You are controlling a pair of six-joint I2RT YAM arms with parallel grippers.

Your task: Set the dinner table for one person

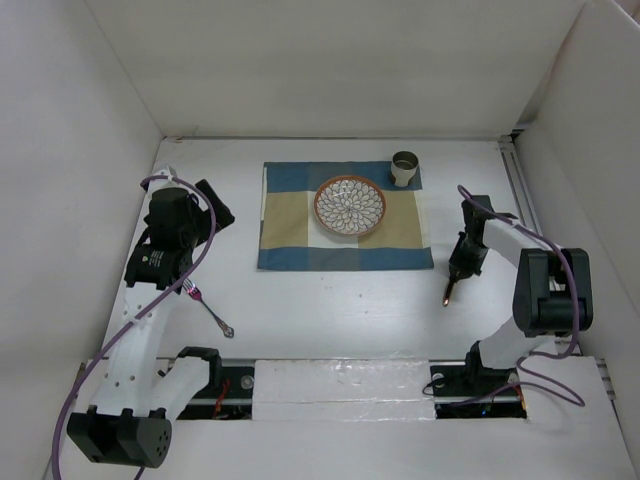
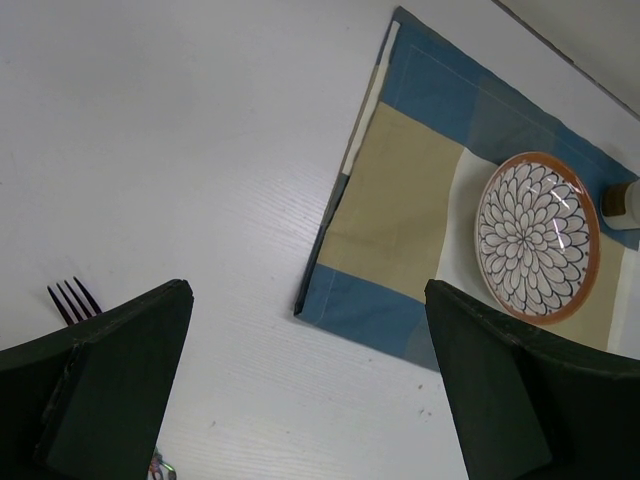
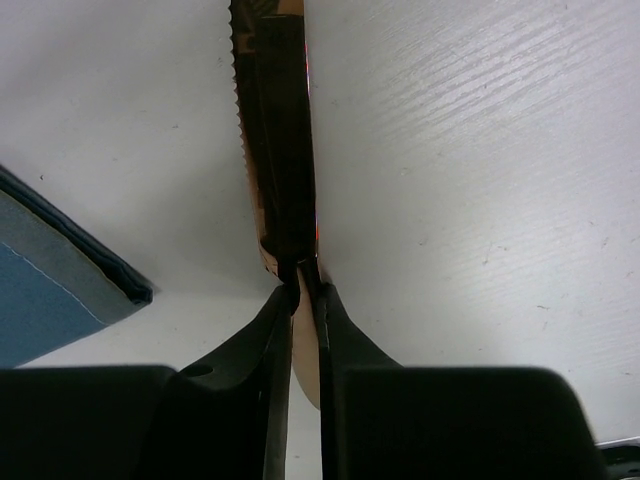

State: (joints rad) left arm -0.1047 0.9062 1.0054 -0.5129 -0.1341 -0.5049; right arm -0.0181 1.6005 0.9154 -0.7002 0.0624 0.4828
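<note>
the white bench [image 1: 330, 320], walled by white panels on three sides, fills the whole scene. toward its far middle lies a blue-and-tan checked placemat [image 1: 290, 215]. a round plate [image 1: 350, 207] with a petal pattern and an orange rim sits at the mat's centre. a small cup [image 1: 405, 167] stands at the mat's far right corner.

the right tool [image 3: 300, 278] is just off the mat's right edge. its fingers are pinched narrow on a knife [image 3: 275, 120] with a serrated edge, which runs straight out from the fingertips. in the overhead view the knife's free end points down and toward the near side, close to the bare bench; i cannot tell whether it touches.

the left tool [image 2: 308, 300] stands wide and holds nothing, above the bare bench to the left of the mat. a fork [image 1: 212, 310] lies flat on the bench near the left arm, on the near side of that tool. its dark tines show beside the tool's left finger in the wrist view.
</note>
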